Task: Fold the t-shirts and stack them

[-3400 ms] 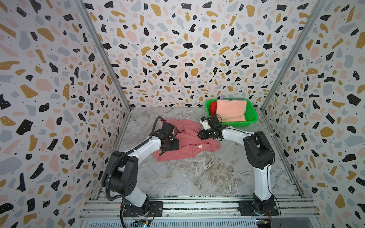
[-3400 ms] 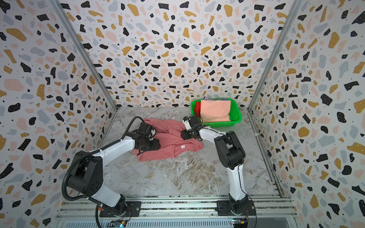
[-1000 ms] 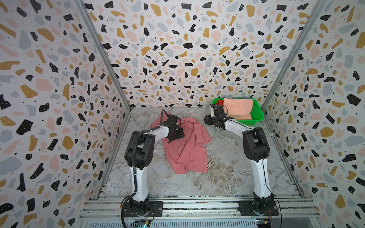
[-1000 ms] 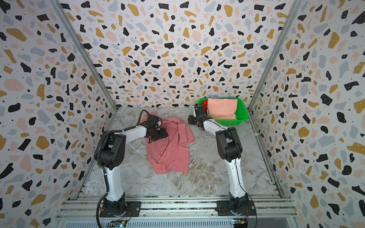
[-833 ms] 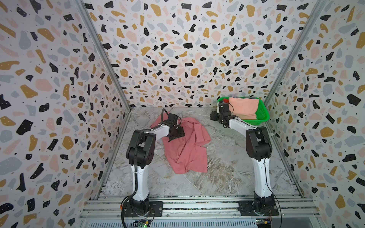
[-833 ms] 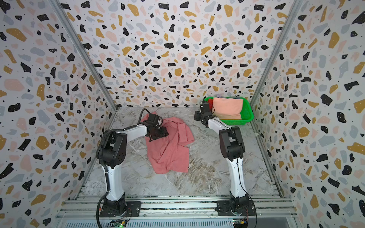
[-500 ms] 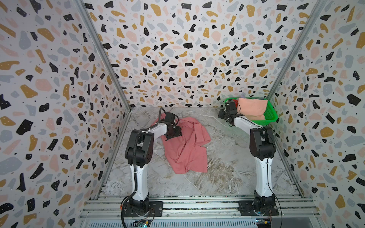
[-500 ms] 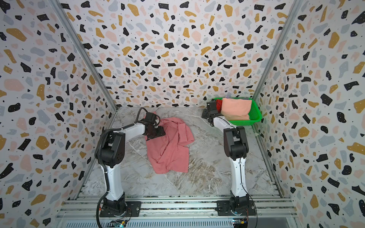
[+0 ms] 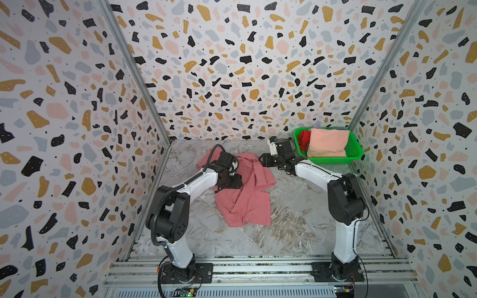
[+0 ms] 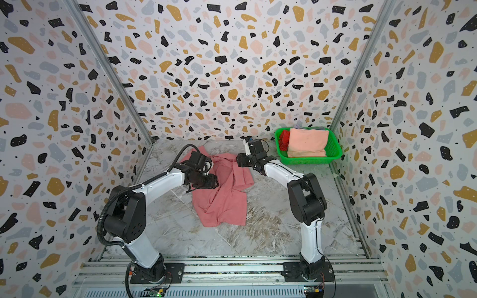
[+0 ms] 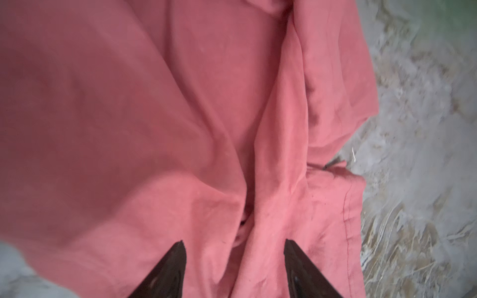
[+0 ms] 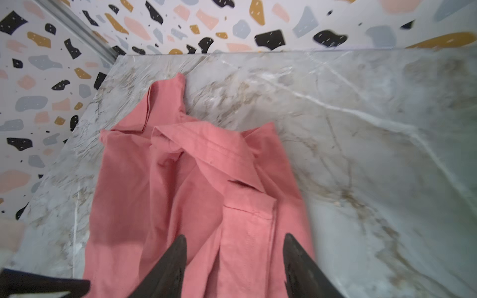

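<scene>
As the left pincer (image 9: 237, 181) and right pincer (image 9: 262, 160) hung agape, empty, at its nine and one o'clock edges, the limp, light rose-pink t-shirt (image 9: 247, 196) lay rumpled mid-worktop (image 9: 296, 222), likely best pinched at hemmed corners.

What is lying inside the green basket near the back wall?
In the green basket lies a folded pale peach t-shirt, with a red t-shirt bunched beside it. Whatever is under the peach one is covered.
</scene>
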`<state>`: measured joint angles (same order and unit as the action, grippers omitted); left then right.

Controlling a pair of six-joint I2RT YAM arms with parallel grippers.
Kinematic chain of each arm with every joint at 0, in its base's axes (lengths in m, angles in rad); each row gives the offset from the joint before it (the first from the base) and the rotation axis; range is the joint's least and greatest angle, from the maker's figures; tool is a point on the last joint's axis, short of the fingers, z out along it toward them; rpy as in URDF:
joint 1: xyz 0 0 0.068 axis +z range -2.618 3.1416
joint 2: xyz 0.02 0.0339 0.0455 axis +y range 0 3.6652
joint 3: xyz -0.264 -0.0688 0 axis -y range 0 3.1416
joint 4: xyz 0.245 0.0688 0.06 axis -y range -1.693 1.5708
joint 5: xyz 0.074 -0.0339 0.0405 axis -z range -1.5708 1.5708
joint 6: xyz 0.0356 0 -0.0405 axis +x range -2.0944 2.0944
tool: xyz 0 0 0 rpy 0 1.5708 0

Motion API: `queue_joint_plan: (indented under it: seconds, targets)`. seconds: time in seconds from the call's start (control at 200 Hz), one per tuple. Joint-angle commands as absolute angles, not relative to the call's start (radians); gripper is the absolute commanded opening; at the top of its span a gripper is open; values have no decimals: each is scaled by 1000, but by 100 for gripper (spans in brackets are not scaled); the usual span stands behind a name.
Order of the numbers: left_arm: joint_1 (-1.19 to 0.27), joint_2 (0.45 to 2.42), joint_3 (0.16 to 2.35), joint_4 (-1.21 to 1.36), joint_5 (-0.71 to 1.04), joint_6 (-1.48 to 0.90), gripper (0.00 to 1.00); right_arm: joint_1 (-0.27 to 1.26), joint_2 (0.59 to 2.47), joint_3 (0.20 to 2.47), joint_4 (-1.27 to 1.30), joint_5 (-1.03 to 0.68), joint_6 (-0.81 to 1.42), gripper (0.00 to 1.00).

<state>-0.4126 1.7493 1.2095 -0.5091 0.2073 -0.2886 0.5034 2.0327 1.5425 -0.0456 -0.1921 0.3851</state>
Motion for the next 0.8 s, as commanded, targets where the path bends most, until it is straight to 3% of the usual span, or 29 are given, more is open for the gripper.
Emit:
queue_joint_plan:
  seconds: [0.0, 0.33, 0.426, 0.501, 0.591, 0.796]
  targets:
    - [-417, 1751, 1154, -519, 166, -299, 62, 507, 2100, 1606, -95, -213, 397, 62]
    - [-409, 1840, 1104, -461, 103, -334, 63, 529, 2302, 1831, -290, -75, 370, 61]
    - [-383, 1879, 1116, -455, 61, -349, 61, 529, 2312, 1836, -310, -49, 367, 46]
    - [-336, 1919, 1134, -455, 29, -367, 56, 528, 2284, 1795, -298, -15, 361, 24]
    - [-267, 1973, 1191, -468, 2, -370, 50, 511, 2213, 1694, -252, 21, 351, 11]
    - [-201, 2093, 1430, -563, -73, -264, 50, 398, 2032, 1439, -157, 40, 272, 2]
